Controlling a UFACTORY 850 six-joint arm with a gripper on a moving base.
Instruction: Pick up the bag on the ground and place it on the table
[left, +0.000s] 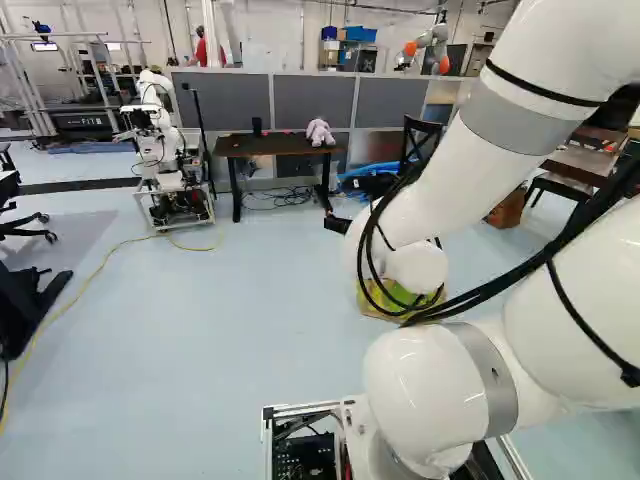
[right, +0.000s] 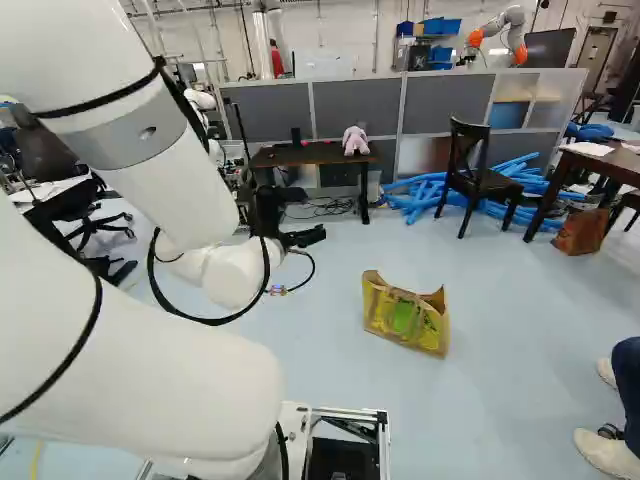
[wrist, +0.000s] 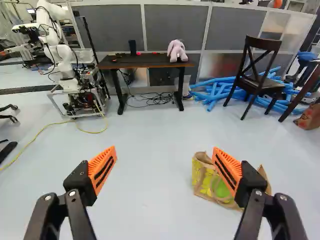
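The floor (right: 520, 330) is pale, grey partitions (right: 430, 105) beyond. The bag (right: 405, 318) (yellow-patterned) stands there mouth up, long axis crosswise, right end nearer in the right base view. Gripper (right: 308, 237) fingers stand apart.

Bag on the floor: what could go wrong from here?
1. Bag shows mostly behind one finger of the open claw, off-centre; going in uncorrected, that finger could knock it over.
2. Its top gapes open, so anything inside might spill if it's lifted tilted.
3. If the desk ahead is the target, the plush toy on it could get bumped.
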